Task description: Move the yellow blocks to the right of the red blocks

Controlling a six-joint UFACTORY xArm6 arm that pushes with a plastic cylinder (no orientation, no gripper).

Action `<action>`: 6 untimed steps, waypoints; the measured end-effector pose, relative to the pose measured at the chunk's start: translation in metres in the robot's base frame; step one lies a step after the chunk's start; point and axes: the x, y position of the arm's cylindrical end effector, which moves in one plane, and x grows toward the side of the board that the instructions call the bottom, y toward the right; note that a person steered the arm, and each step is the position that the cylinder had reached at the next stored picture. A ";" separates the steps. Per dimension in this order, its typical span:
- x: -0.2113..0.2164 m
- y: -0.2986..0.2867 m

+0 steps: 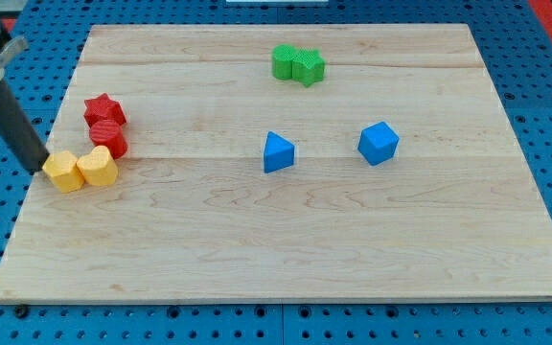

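Two yellow blocks lie side by side at the board's left edge: a yellow hexagon-like block (62,172) and a yellow heart-like block (97,167) to its right. Just above them sit a red cylinder (109,137) and a red star (104,108). The red cylinder touches the yellow heart-like block. My tip (38,169) is at the left side of the yellow hexagon-like block, touching or almost touching it. The dark rod slants up to the view's top left.
Two green blocks (298,64) sit together near the view's top centre. A blue triangle (277,152) lies mid-board and a blue cube (379,143) to its right. The wooden board (286,249) rests on a blue pegboard.
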 end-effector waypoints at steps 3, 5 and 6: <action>0.018 0.126; -0.037 0.155; -0.034 0.124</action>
